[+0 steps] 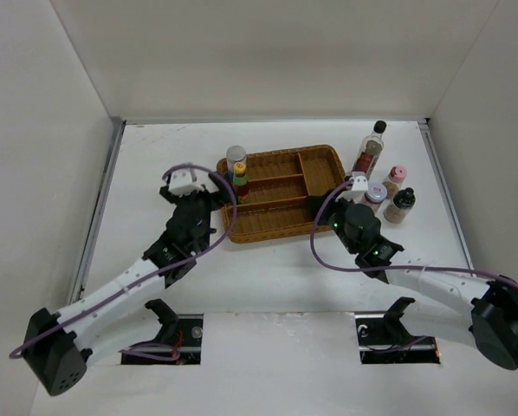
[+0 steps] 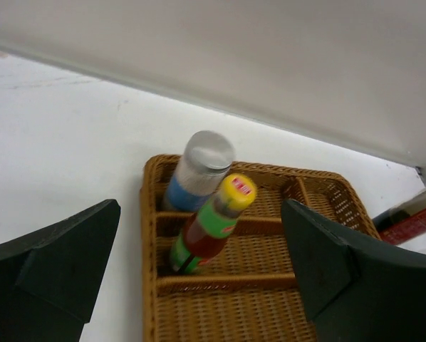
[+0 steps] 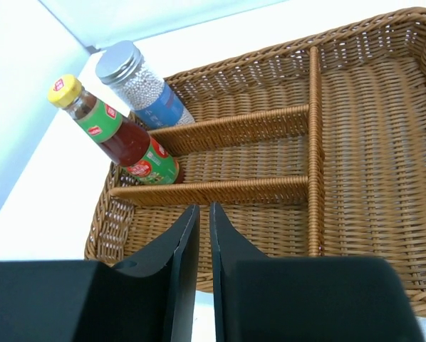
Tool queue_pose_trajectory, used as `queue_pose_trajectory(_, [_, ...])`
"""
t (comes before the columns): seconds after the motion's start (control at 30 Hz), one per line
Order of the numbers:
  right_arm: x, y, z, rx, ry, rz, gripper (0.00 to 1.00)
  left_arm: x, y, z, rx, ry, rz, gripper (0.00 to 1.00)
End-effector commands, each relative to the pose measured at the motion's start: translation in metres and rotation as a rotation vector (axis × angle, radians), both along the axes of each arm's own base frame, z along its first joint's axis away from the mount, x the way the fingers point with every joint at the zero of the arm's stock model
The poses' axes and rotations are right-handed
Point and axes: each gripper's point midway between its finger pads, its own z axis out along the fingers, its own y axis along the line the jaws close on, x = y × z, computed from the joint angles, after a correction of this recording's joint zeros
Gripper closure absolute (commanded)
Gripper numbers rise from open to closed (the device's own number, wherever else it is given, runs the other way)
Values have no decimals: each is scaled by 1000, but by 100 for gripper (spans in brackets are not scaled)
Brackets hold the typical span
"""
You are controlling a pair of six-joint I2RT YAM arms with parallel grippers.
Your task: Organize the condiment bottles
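Two grippers, neither holding anything.

The left gripper (image 2: 200,214) has its fingers (image 2: 63,263) spread wide, with nothing touching either pad. Straight ahead, framed in the gap but beyond the tips, the yellow-capped red sauce bottle (image 2: 211,221) leans in the wicker tray (image 2: 150,285). In the left wrist view its cap tilts to the upper right. Its foot sits in the middle row, at the tray end nearest this gripper. Just behind it, in the end cell of the far row, a metal-lidded jar (image 2: 199,167) of white beads with a blue label stands upright. The bottle's neck crosses in front of the jar; I cannot tell whether they touch.

The right gripper (image 3: 204,208) has its fingers closed almost flat against each other, leaving only a thin slit and gripping nothing. It hangs over the tray's near rim, pointing across the tray. The two bottles in the tray lie far ahead of it and to its left.

To the right of this gripper, four more stand upright in a close cluster outside the tray on the white table (image 1: 268,286):
- The white-lidded jar (image 1: 373,198) is closest, just beside the wrist.
- The pink-capped bottle (image 1: 395,179) is a little beyond the jar.
- The brown shaker (image 1: 400,206) with a dark cap is further right.
- The tall black-capped dark-red bottle (image 1: 372,149) is farthest forward, near the tray's far right corner.
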Motion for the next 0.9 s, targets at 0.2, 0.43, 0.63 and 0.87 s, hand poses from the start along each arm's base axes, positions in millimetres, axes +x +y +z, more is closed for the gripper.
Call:
queue_pose_trajectory(0.2, [4,-9,27,29,-55,-36,69,-57,46,-93,-170,44,93,0])
queue_pose_trajectory(0.43, [37,-69,67,-85,-45,-239,33,-68,39,-124,-189,74,42,0])
queue_pose_trajectory(0.63, [65,-158,86,-266,20,-564,11,-65,36,-132,-224,53,8,0])
queue_pose_trajectory(0.87, [105,-201,97,-324,90,-663,3,-69,31,-133,-262,27,-48,0])
